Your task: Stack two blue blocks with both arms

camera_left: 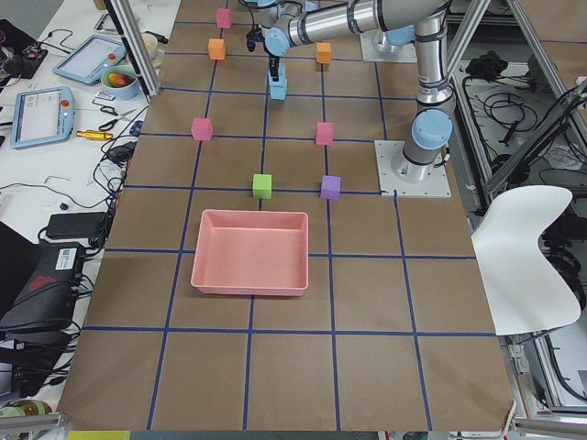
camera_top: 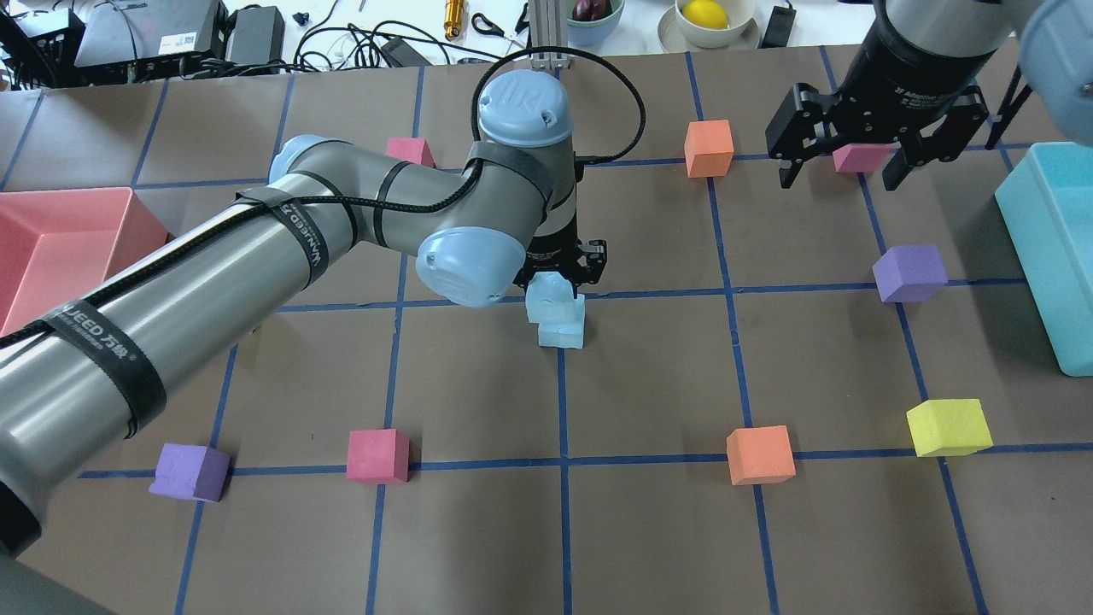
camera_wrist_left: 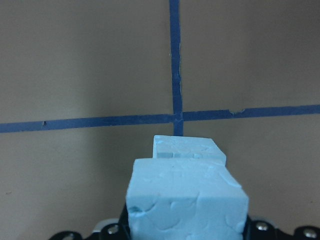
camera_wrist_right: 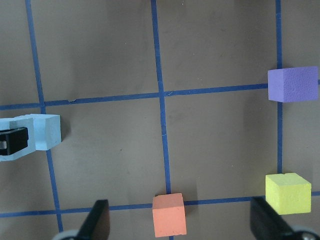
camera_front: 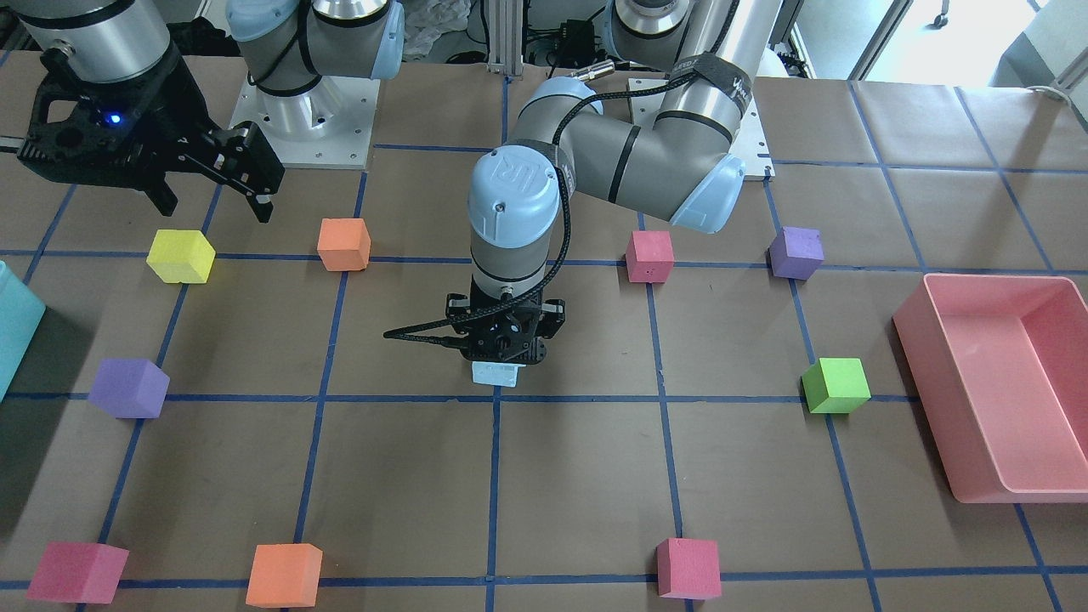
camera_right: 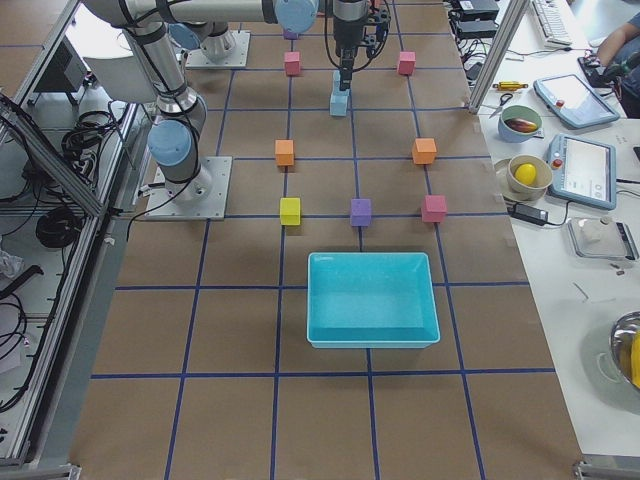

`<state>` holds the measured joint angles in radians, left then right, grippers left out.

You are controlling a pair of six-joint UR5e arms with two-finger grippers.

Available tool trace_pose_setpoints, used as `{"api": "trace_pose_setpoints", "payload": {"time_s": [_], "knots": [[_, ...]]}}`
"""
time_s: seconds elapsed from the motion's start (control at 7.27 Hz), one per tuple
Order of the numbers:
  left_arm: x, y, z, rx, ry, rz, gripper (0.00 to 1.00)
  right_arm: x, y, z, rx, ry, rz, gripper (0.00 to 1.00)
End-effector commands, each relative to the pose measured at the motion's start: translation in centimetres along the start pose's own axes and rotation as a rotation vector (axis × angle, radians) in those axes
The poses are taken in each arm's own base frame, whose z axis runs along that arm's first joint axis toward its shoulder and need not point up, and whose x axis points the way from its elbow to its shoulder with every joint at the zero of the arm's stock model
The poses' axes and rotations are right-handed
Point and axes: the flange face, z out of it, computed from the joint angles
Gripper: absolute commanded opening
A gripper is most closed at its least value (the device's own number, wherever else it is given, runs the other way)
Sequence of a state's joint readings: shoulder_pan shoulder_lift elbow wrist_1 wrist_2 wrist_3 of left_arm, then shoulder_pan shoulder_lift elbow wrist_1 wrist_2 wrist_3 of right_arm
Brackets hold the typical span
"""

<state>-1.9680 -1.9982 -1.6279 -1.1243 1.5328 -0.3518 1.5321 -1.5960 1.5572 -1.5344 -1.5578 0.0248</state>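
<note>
My left gripper (camera_top: 559,272) points straight down at the table's centre and is shut on a pale blue block (camera_top: 549,300). That block sits on or just above the second blue block (camera_top: 564,330), shifted a little off it; I cannot tell whether they touch. The left wrist view shows the held block (camera_wrist_left: 187,200) close up, with the lower block (camera_wrist_left: 189,149) showing beyond it. In the front view only one blue face (camera_front: 497,373) shows under the left gripper (camera_front: 507,347). My right gripper (camera_top: 861,166) is open and empty, raised above the back right of the table.
Coloured cubes ring the centre: yellow (camera_front: 180,255), orange (camera_front: 343,244), pink (camera_front: 650,255), purple (camera_front: 796,252), green (camera_front: 836,385), pink, orange, pink, purple (camera_front: 129,388). A pink bin (camera_front: 1003,382) stands on my left side and a teal bin (camera_top: 1055,256) on my right.
</note>
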Motion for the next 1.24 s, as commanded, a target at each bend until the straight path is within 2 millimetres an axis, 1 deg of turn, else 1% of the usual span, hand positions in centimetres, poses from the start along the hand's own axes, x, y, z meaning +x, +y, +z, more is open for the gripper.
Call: {"api": "trace_pose_setpoints", "payload": {"time_s": [0.0, 0.14, 0.28, 0.41, 0.55, 0.83, 0.96, 1.1], "knots": [[0.6, 0.2, 0.7, -0.005, -0.016, 0.014, 0.02, -0.7, 0.5, 0.1, -0.018, 0.006, -0.019, 1.00], [0.7, 0.3, 1.1, -0.010, -0.019, 0.017, 0.02, -0.6, 0.5, 0.2, -0.019, 0.009, -0.026, 1.00], [0.8, 0.4, 1.1, -0.010, -0.019, 0.019, 0.05, -0.6, 0.4, -0.2, -0.012, 0.006, -0.027, 1.00], [0.9, 0.4, 1.5, -0.016, -0.021, 0.017, 0.06, -0.6, 0.4, -0.2, -0.010, 0.007, -0.027, 1.00], [1.0, 0.4, 1.5, -0.015, -0.021, 0.020, 0.06, -0.6, 0.4, -0.2, -0.012, 0.006, -0.027, 1.00], [1.0, 0.2, 1.4, -0.002, -0.014, 0.017, 0.10, -0.5, 0.5, -0.2, -0.010, 0.010, -0.027, 1.00], [1.0, 0.0, 1.6, 0.016, -0.007, 0.019, 0.41, -0.5, 0.5, -0.2, -0.012, 0.010, -0.027, 1.00], [1.0, -0.1, 2.1, 0.009, -0.010, 0.015, 0.68, -0.5, 0.5, -0.2, -0.012, 0.010, -0.027, 1.00]]}}
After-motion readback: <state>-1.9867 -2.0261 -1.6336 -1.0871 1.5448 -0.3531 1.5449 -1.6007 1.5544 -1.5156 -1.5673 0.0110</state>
